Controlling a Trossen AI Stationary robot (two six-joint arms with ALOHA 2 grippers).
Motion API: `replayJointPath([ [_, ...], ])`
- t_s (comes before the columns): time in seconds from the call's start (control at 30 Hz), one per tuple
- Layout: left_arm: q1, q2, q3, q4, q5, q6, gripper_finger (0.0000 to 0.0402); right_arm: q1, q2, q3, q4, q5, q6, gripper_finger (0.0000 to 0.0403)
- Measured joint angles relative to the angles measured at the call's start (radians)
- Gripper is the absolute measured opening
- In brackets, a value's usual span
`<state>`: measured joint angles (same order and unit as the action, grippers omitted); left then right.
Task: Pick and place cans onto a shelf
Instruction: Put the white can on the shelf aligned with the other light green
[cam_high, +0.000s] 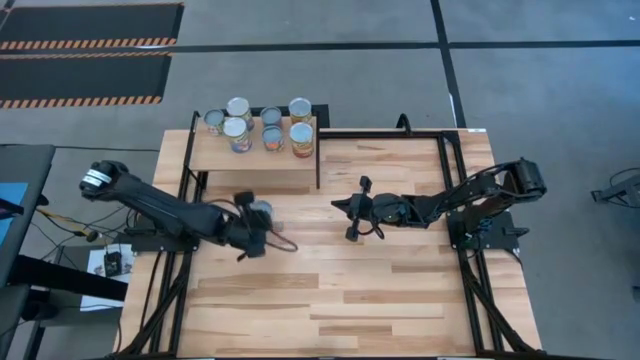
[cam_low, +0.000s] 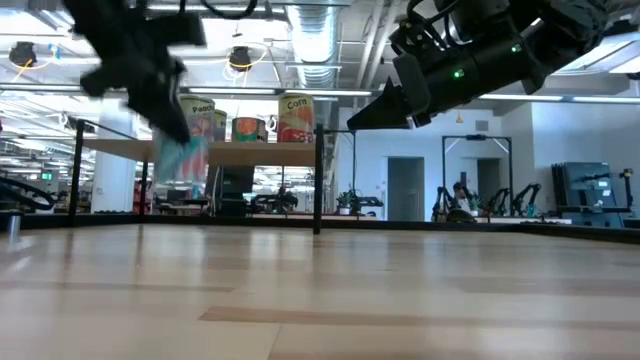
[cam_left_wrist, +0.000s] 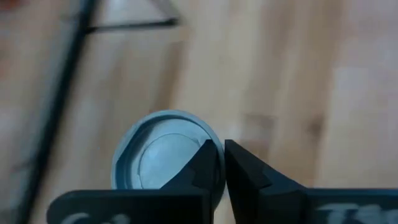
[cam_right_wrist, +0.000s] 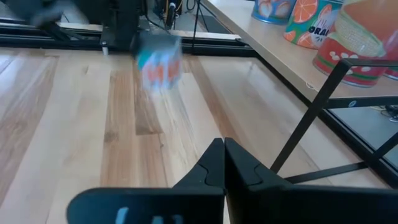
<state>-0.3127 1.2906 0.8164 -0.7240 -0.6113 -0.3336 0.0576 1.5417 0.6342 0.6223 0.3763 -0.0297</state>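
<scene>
Standing on the shelf (cam_high: 255, 165): seven cans (cam_high: 238, 134); an eighth (cam_high: 259, 212) apart.

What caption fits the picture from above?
Cans crowd the shelf while the left gripper hovers beside one more can.

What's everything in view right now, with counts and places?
shelf: 1, pale wood, table's far left
cans on shelf: 7, silver tops, orange and blue labels, clustered at its back
lifted can: 1, bluish, off the table in front of the shelf
table: 1, planked wood
floor mats: 2, black, striped edges, beyond the table
left tool: shut, apparently pinching the lifted can's rim
right tool: shut, empty, above table centre
</scene>
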Motion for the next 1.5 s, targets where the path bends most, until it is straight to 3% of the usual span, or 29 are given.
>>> replayJointPath([
  [0.23,0.005,-0.144,0.231,-0.500,-0.082,-0.303,0.0003,0.001,0.000,0.000,-0.001,-0.003,0.003,0.0012],
  [0.4,0.035,-0.287,0.225,-0.693,-0.180,-0.494,0.0003,0.001,0.000,0.000,0.000,-0.004,0.004,0.0012],
  [0.5,0.094,-0.376,0.195,-0.710,-0.209,-0.507,0.0003,0.002,0.000,0.000,0.000,-0.006,0.004,0.0012],
  [0.73,0.344,-0.511,0.143,-0.564,-0.214,-0.246,0.0002,0.001,0.000,0.000,0.006,-0.007,0.004,0.0012],
  [1.1,0.767,-0.488,0.141,-0.314,0.070,0.202,0.0002,0.002,0.000,0.000,0.007,-0.009,0.015,0.0012],
  [1.33,1.002,-0.450,0.141,-0.271,0.213,0.343,0.0002,0.007,0.001,0.000,0.007,-0.010,0.007,0.0012],
  [1.5,1.112,-0.419,0.141,-0.227,0.325,0.400,0.0002,0.007,0.001,0.000,0.007,-0.010,0.007,0.0012],
])
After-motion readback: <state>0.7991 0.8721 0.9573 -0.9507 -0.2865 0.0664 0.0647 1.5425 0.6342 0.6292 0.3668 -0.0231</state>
